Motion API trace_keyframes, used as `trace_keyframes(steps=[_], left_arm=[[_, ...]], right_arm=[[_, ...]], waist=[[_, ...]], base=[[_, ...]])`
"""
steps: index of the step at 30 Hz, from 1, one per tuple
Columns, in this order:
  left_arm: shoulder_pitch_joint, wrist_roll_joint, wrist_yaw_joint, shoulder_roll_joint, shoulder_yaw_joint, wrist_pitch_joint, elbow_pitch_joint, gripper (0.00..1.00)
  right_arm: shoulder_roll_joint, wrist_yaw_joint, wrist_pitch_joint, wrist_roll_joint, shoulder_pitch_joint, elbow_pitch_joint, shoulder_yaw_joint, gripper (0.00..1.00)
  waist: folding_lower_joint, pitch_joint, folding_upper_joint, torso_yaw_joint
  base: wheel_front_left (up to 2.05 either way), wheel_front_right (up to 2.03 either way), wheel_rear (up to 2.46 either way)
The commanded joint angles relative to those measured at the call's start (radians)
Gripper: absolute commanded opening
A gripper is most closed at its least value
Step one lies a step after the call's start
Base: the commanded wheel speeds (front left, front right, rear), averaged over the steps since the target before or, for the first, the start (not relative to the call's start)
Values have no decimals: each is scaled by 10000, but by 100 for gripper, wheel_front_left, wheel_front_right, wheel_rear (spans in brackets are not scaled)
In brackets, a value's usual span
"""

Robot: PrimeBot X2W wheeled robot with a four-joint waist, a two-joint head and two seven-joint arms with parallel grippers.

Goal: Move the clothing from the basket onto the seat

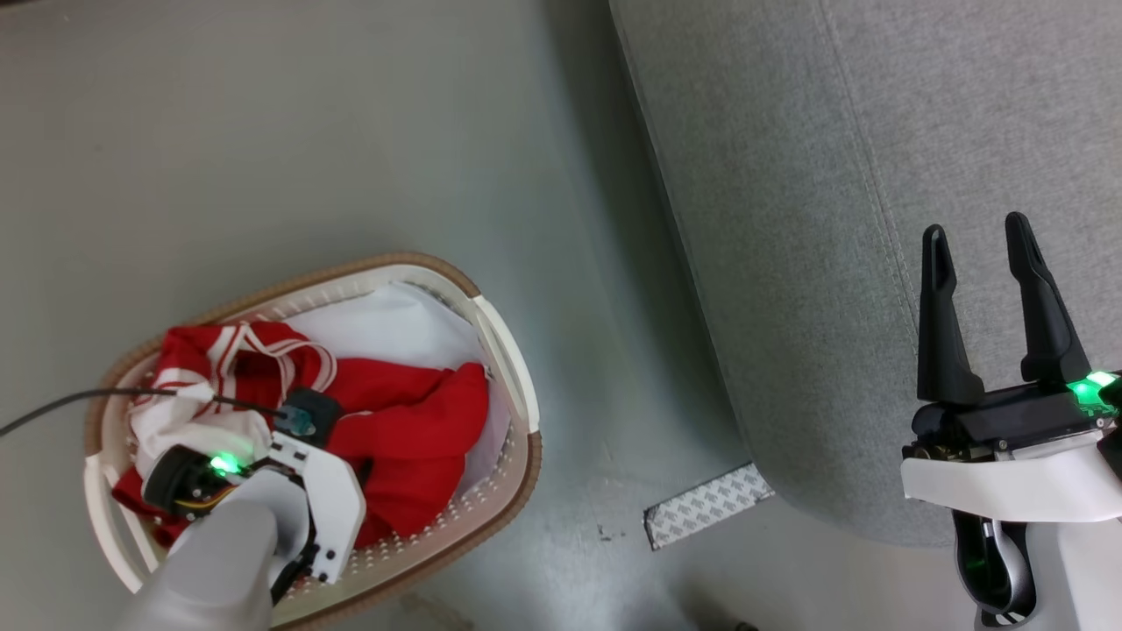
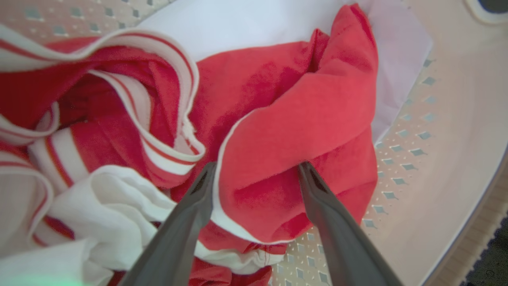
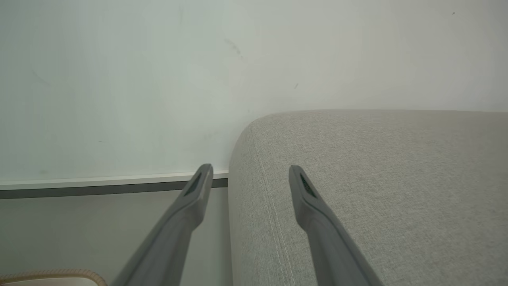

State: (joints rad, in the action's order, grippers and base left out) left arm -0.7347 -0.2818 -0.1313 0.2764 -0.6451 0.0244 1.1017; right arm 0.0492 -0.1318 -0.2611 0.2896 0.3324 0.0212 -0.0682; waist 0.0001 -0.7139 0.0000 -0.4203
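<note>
Closest in, the left gripper [image 2: 257, 165] is reaching down into the laundry basket [image 1: 515, 399], its two dark fingers [image 2: 186, 222] standing wide apart and straddling a raised fold of the red jersey clothing [image 2: 301, 111]. The fold is sitting between the fingers, not pinched. A thin black cable [image 1: 70, 401] is running from the left wrist across the basket rim.

All the clothing is lying inside the basket. The plain red fold is bunching toward the basket's near right side, while red-and-white striped trim [image 2: 170, 59] and white fabric [image 2: 115, 198] are crumpling on the left. Beneath them a pale sheet [image 1: 394, 324] is lining the far part of the basket, its perforated cream wall [image 2: 416, 159] showing on the right.

The right gripper [image 1: 975, 226] is hovering over the grey seat [image 1: 789, 219], its fingers likewise spread wide with nothing between them.

The basket is standing on the grey floor [image 1: 263, 131], to the left of the seat and apart from it. A patterned strip [image 1: 708, 506] is lying on the floor at the seat's rounded corner. Farther off, a pale wall [image 3: 158, 79] is rising behind the seat.
</note>
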Motion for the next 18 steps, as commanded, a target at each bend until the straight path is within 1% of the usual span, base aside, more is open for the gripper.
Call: trace_keyframes(steps=[1, 3, 6, 7, 8, 10, 12, 18], left_arm=[[-127, -122, 15, 137, -68, 19, -6, 100], [-170, -356, 17, 229, -335, 160, -22, 100], [-163, -832, 15, 247, -731, 321, -162, 100], [-160, -976, 15, 262, -877, 336, -236, 43], [-199, -1100, 15, 295, -981, 247, -317, 0], [-114, -1428, 15, 248, -1344, 218, -504, 0], [-146, -1650, 17, 296, -1537, -116, -676, 0], [395, -2452, 15, -140, -1706, -1244, -853, 0]], right_arm=[[-3, 21, -28, 94, 150, 55, -44, 100], [0, 21, -28, 404, 170, 148, -72, 100], [-2, 21, -26, 533, 141, 287, -116, 100], [0, 21, -28, 541, 118, 307, -126, 100], [0, 21, -28, 519, 88, 302, -112, 100], [1, 21, -28, 417, -11, 220, -65, 100], [0, 21, -28, 311, -89, 84, -14, 100], [3, 21, -26, 229, -381, -326, -5, 100]], waist=[[-1, -161, 0, -61], [-1, -324, 0, -97], [-1, -457, 0, -135], [-1, -467, 0, -133], [-1, -447, 0, -105], [-1, -322, 0, -9], [-1, -61, 0, 139], [-1, 1467, 0, 593]], base=[[0, 0, 0], [0, 0, 0], [0, 0, 0], [0, 0, 0], [0, 0, 0], [0, 0, 0], [0, 0, 0], [0, 0, 0]])
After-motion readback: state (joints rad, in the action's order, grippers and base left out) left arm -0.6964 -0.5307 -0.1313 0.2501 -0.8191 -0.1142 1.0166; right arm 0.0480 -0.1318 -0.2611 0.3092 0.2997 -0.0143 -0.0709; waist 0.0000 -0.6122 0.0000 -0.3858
